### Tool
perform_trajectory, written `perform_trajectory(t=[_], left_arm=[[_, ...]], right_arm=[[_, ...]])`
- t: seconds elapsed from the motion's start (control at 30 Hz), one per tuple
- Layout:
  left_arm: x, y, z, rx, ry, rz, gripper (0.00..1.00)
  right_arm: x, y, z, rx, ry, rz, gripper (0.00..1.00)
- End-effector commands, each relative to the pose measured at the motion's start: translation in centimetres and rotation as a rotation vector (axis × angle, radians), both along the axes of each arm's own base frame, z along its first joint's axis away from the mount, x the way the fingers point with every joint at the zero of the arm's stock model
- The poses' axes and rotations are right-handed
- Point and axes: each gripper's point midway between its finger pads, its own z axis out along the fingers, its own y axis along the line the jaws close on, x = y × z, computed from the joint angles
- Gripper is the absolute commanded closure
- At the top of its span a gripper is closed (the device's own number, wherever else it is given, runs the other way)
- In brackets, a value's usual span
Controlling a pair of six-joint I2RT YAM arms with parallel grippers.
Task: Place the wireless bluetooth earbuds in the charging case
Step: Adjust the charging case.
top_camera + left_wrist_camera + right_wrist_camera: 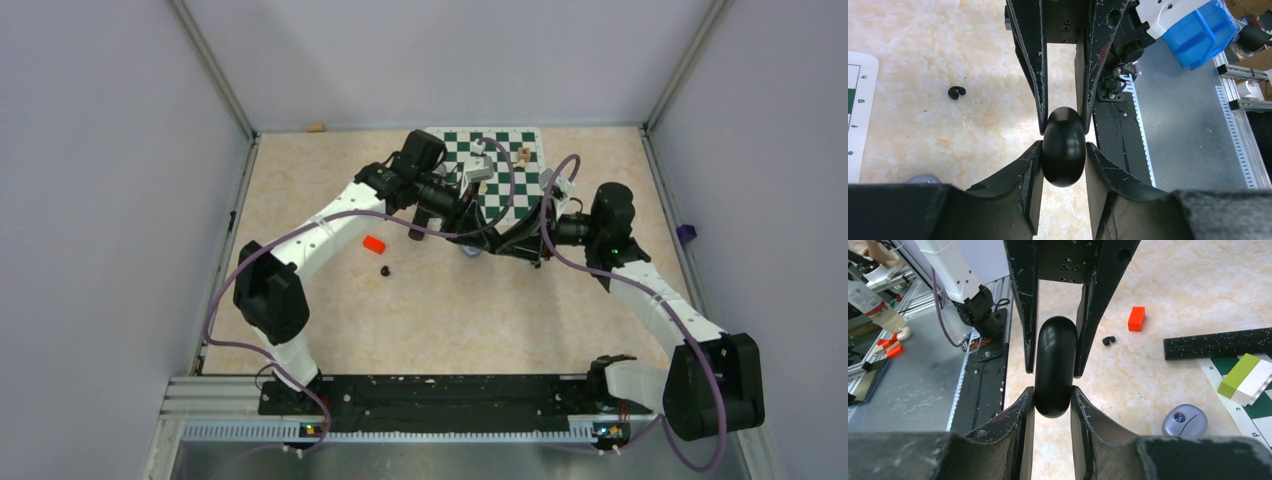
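My left pincer (1063, 144) and right pincer (1052, 388) both squeeze the black case (1054, 350). One black earbud lies nearer the surface's (1168, 285) left edge, the other nearer its right edge.

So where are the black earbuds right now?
One black earbud lies on the table, left of centre in the top view, just below the red block, and the other lies right of centre.

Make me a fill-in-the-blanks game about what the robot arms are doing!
1. The left gripper and the right gripper both squeeze one oval case, and its colour is ___.
2. A loose earbud lies on the table near a small block whose colour is ___.
3. The checkered board has white squares and ___ squares.

Missing words: black, red, green.
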Motion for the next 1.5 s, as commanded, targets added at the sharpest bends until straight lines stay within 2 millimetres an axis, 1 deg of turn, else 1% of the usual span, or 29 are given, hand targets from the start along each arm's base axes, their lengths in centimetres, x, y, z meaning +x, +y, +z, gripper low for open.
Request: perform_trajectory(t=[0.0, 0.03, 0.1, 0.13, 0.2, 0.3, 0.4, 0.47, 0.53, 0.63, 0.73, 0.77, 0.83, 0.97, 1.0, 1.07, 1.1, 1.23, 1.47], left_arm=[[-0.4, 0.1, 1.5, -0.042, -0.038, -0.013, 0.63], [-0.4, 0.1, 1.6, -0.043, -0.037, -0.012, 0.6], [-0.4, 0.1, 1.7, -0.043, -0.037, -0.012, 0.48], [-0.4, 0.1, 1.7, -0.042, -0.037, -0.01, 0.45], [-0.5, 0.1, 1.7, -0.044, -0.036, -0.013, 0.43], [-0.6, 0.2, 1.8, -0.048, -0.04, -0.016, 0.45], [-0.7, 0.2, 2.0, -0.052, -0.038, -0.021, 0.52], [-0.7, 0.2, 2.1, -0.055, -0.038, -0.024, 0.59], [-0.7, 0.1, 2.1, -0.057, -0.036, -0.024, 0.63], [-0.7, 0.1, 2.1, -0.058, -0.036, -0.025, 0.73], [-0.6, 0.1, 2.0, -0.056, -0.035, -0.024, 0.86], [-0.6, 0.1, 2.0, -0.055, -0.034, -0.023, 0.9], [-0.6, 0.1, 2.0, -0.054, -0.035, -0.023, 0.96], [-0.7, 0.1, 1.7, -0.052, -0.036, -0.027, 1.0], [-0.7, 0.2, 1.6, -0.05, -0.037, -0.028, 1.0], [-0.6, 0.2, 1.5, -0.043, -0.04, -0.02, 1.0], [-0.5, 0.2, 1.4, -0.039, -0.041, -0.016, 1.0], [-0.5, 0.1, 1.3, -0.038, -0.034, -0.02, 1.0], [-0.6, 0.0, 0.9, -0.033, -0.029, -0.027, 1.0]], right_arm=[[0.8, 0.0, 1.8, 0.015, -0.087, -0.026, 1.0], [0.8, 0.0, 1.9, 0.016, -0.085, -0.029, 1.0], [0.9, 0.0, 2.1, 0.023, -0.095, -0.036, 1.0], [0.9, 0.0, 2.2, 0.025, -0.097, -0.039, 1.0], [0.8, 0.0, 2.2, 0.028, -0.097, -0.041, 1.0], [0.9, 0.0, 2.2, 0.027, -0.097, -0.043, 1.0], [0.9, 0.0, 2.2, 0.028, -0.098, -0.046, 1.0], [1.0, 0.0, 2.1, 0.028, -0.095, -0.046, 1.0], [0.9, 0.0, 2.1, 0.027, -0.096, -0.045, 1.0], [0.9, 0.0, 2.0, 0.025, -0.094, -0.039, 1.0], [0.9, 0.0, 1.8, 0.021, -0.092, -0.039, 1.0], [0.9, 0.0, 1.8, 0.021, -0.092, -0.036, 0.99], [0.8, 0.0, 1.8, 0.02, -0.086, -0.027, 0.9], [0.8, 0.0, 2.0, 0.019, -0.054, -0.009, 0.63], [0.9, -0.1, 2.1, 0.021, -0.041, -0.005, 0.58], [1.1, -0.3, 2.2, 0.027, -0.013, -0.003, 0.51], [1.2, -0.4, 2.2, 0.03, 0.001, -0.006, 0.49], [2.0, -0.6, 2.1, 0.037, 0.033, -0.033, 0.45], [2.6, -0.8, 2.5, 0.055, 0.038, -0.07, 0.43]])
